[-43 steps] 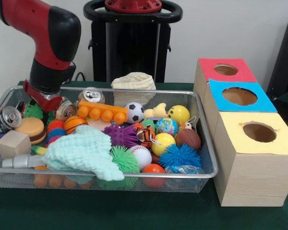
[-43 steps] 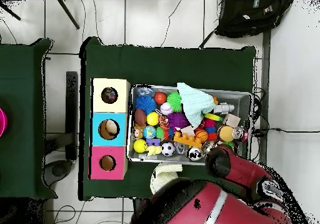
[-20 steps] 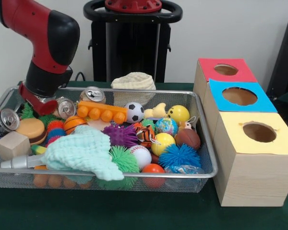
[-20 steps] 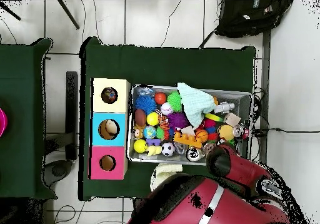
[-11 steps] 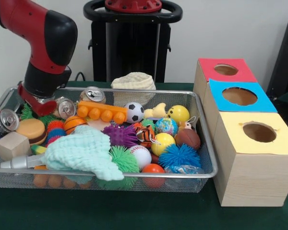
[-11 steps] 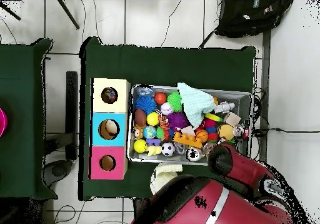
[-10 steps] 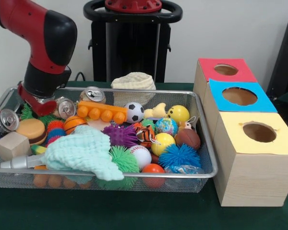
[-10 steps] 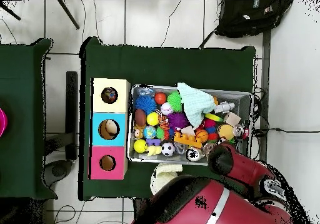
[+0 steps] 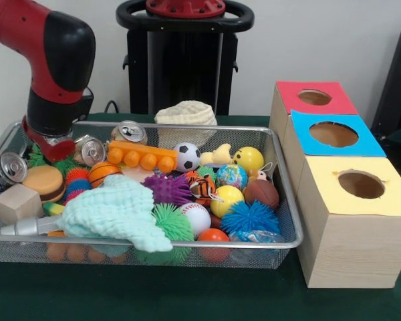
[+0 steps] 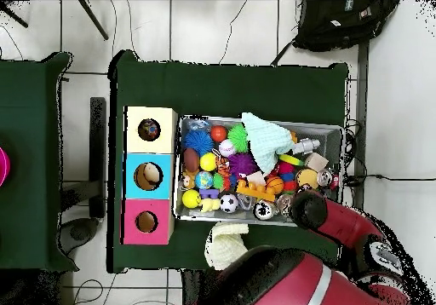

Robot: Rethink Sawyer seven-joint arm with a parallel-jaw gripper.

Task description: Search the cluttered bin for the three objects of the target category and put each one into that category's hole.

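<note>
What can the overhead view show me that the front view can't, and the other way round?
Only the overhead view looks down into the holes: a ball sits inside the yellow box and something pale inside the blue box. Only the front view shows the boxes' wooden sides and the wooden block clearly. Both show the mesh bin, the mint cloth and the soccer ball.
</note>
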